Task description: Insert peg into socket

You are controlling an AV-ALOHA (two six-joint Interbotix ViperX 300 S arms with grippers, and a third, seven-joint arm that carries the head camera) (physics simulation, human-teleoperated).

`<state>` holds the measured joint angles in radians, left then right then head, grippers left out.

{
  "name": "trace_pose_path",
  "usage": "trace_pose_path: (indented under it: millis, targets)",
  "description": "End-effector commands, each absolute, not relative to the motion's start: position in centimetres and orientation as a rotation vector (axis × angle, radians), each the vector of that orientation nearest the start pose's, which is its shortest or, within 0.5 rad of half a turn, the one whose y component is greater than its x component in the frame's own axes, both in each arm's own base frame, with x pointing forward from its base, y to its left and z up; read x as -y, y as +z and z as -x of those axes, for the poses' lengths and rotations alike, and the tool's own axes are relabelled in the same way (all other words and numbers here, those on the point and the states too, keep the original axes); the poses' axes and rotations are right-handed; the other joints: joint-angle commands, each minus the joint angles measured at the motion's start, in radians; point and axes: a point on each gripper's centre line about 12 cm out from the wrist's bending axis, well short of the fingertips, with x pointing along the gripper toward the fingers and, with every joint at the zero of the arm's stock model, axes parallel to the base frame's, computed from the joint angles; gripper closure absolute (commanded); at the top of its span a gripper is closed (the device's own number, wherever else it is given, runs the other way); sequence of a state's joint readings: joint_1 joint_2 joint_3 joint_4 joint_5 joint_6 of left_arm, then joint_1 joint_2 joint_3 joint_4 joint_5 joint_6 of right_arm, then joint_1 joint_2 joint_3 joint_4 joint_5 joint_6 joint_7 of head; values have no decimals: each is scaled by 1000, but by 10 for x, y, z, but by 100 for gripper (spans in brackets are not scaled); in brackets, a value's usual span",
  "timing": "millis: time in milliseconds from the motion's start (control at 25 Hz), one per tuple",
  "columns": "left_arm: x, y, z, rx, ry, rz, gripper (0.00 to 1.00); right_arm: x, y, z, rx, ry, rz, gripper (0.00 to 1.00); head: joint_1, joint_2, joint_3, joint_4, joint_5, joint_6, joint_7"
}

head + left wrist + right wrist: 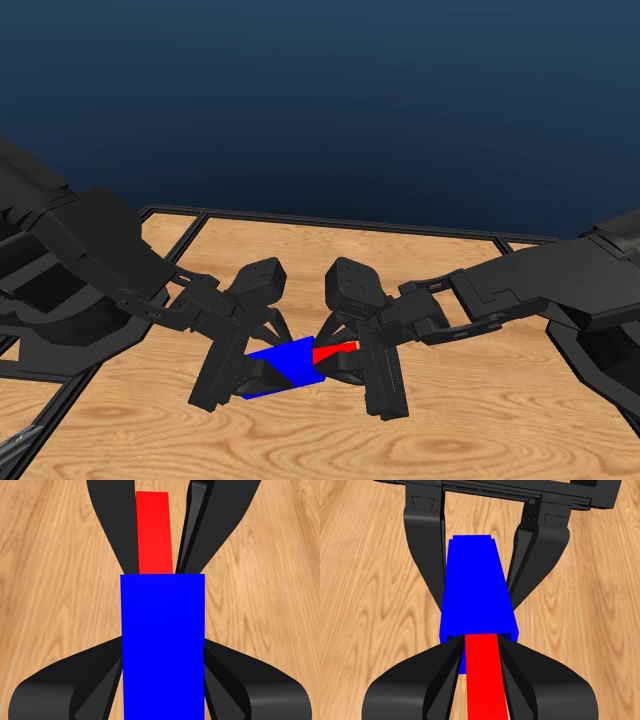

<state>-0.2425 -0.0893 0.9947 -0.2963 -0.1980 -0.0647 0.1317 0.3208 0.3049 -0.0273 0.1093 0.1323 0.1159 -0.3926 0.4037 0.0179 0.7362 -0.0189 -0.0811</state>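
The socket (287,365) is clamped in the left pincer (262,372), a jaw pressed on each long side, and it hangs above the table (300,440) with bare wood showing all around. The peg (335,350) is gripped by the right pincer (352,362) and runs straight out from between its jaws into the socket's open end, so its far tip is hidden inside the blue walls. In the right wrist view the peg (482,675) sits centred in the socket (476,592) mouth with thin dark gaps on either side. Both arms slope down from the outer sides and meet at the middle, wrists bent, pincers nose to nose and nearly touching.
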Motion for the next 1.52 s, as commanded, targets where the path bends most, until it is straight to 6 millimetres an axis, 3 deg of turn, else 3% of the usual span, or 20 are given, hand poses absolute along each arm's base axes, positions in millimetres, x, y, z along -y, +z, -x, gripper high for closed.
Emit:
trace_pose_path:
  millis: [40,440,520,560,760,800,840,1000,1040,1160,1200,1240,1280,1520]
  targets:
    - [55,151,-320,-560,-18,262,100,-63,155,-481,-691,76,-90,0,2,-1,-16,1,-15,1,0]
    - [61,147,-319,-589,-34,267,100,-49,147,-411,-798,23,-158,0,-27,-4,-17,-2,-20,12,22]
    - [61,150,-323,-584,-34,271,100,-42,142,-400,-815,0,-180,0,-34,-3,-18,-3,-21,15,26]
    - [62,140,-318,-623,-37,258,100,-42,147,-397,-797,2,-185,0,-38,-3,-18,-4,-22,16,29]
    - [60,147,-325,-607,-36,261,100,-40,144,-383,-796,-10,-211,0,-51,0,-21,-5,-22,20,37]
    - [60,144,-324,-620,-37,259,100,-41,140,-381,-806,-6,-207,100,-53,1,-21,-6,-23,21,39]
    - [60,151,-328,-599,-39,266,100,-43,146,-383,-786,2,-204,100,-54,1,-21,-6,-21,21,40]
    - [60,141,-323,-639,-36,262,100,-56,154,-398,-742,44,-175,100,-60,3,-21,-6,-17,25,41]
    - [60,149,-328,-614,-39,268,100,-57,155,-400,-736,47,-175,100,-60,3,-21,-6,-17,25,42]
    - [60,148,-328,-622,-39,269,100,-62,159,-413,-713,64,-158,100,-61,3,-21,-6,-16,27,44]
    - [60,141,-325,-650,-36,265,100,-63,164,-419,-691,69,-155,100,-62,3,-20,-6,-15,27,44]
    - [60,150,-328,-616,-35,285,100,-65,160,-432,-671,76,-149,100,-63,3,-21,-6,-16,28,43]
    - [60,143,-326,-644,-38,270,100,-66,162,-437,-667,78,-144,100,-63,3,-21,-6,-16,28,44]
    - [61,151,-327,-642,-44,278,100,-63,152,-454,-652,68,-150,100,-60,5,-23,-5,-16,31,45]
